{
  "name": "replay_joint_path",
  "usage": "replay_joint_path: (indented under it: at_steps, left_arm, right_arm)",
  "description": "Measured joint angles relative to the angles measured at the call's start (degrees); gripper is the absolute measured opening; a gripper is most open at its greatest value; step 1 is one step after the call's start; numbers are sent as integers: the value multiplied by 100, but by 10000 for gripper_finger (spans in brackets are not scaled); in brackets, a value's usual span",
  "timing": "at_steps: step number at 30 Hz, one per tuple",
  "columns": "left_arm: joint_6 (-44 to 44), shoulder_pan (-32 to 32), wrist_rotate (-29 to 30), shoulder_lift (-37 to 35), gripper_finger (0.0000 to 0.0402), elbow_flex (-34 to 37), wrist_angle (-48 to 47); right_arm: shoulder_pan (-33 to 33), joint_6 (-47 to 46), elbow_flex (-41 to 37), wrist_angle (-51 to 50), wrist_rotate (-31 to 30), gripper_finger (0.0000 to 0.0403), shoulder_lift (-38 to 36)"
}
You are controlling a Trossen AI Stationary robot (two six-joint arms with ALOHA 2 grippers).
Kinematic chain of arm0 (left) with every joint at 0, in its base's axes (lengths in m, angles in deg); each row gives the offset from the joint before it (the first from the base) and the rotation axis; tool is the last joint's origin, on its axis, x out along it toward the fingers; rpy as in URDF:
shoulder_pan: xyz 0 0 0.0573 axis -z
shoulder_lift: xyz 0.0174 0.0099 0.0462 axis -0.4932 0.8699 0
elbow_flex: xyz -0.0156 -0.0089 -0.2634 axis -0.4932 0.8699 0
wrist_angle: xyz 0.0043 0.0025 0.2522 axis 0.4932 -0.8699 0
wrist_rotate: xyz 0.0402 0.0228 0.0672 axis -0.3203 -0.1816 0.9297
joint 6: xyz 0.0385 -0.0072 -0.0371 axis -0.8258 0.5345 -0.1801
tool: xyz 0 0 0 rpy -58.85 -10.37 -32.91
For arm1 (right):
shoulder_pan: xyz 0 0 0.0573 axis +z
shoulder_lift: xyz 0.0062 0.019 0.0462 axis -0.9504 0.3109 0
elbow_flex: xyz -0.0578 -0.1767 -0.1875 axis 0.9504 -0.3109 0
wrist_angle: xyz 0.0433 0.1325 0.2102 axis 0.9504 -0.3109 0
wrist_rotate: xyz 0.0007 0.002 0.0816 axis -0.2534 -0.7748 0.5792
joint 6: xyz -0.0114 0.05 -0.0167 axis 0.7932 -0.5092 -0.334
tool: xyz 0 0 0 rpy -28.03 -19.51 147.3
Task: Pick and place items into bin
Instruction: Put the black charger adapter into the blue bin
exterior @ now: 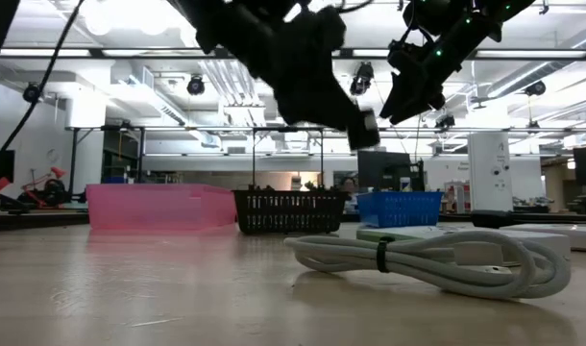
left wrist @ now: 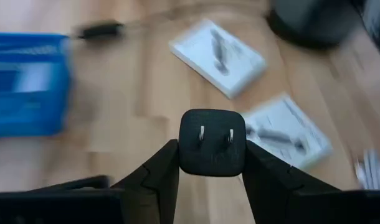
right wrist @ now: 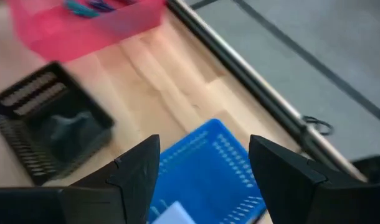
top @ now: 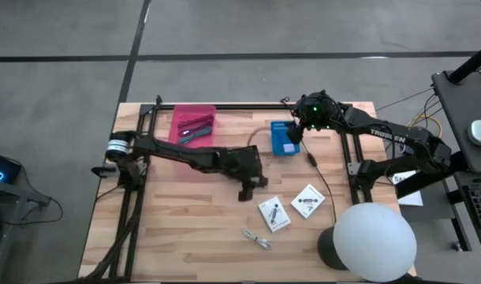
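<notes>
My left gripper [top: 251,189] hangs over the middle of the table, shut on a small black block with two silvery prongs [left wrist: 212,142]. Two white flat packets [top: 274,213] [top: 307,201] lie on the wood beyond it, toward the near right. The pink bin [top: 195,126] at the far edge holds pen-like sticks [top: 195,130]. My right gripper [right wrist: 204,143] stands open above the blue bin [right wrist: 209,168], touching nothing. My left gripper pinches the black block by its two opposite side faces [left wrist: 182,146] between its two fingers [left wrist: 162,168]. The pronged face looks back at the wrist camera. The fingers slant down from the table's left. The block is lifted clear of the table.
A black mesh basket [right wrist: 47,124] stands between the pink and blue bins. A coiled white cable [top: 258,239] lies near the front edge, and a black cord [top: 319,170] trails from the blue bin. A white dome on a dark base [top: 374,241] fills the near right corner.
</notes>
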Motion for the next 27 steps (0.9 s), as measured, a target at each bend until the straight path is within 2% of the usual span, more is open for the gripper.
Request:
replay_joint_path:
  at_steps: [5,9,12,15,19,23,27]
  left_arm:
    - [1015,-190,345,-500,127,156,351]
    - [1369,-249,443,-912,127,299,813]
    - [1421,-306,552,-1283,127,379,832]
    - [1416,-359,937,-1706,127,509,879]
    - [1512,-481,1258,-2189,127,726,1023]
    - [1761,-607,1333,-2375,127,966,1908]
    - [2024,-692,1327,-2369,127,1219,2958]
  right_arm:
    - [135,254,0,412,711,231,-122]
    - [382,770,0,911,1127,231,-353]
    - [606,959,0,1382,1124,230,-674]
    - [757,1197,0,1832,1105,230,-1052]
    - [955,1947,0,2023,1105,230,-1435]
    - [1218,3095,-2,1943,1115,230,-1532]
    - [1382,3687,-7,1990,1101,230,-1425]
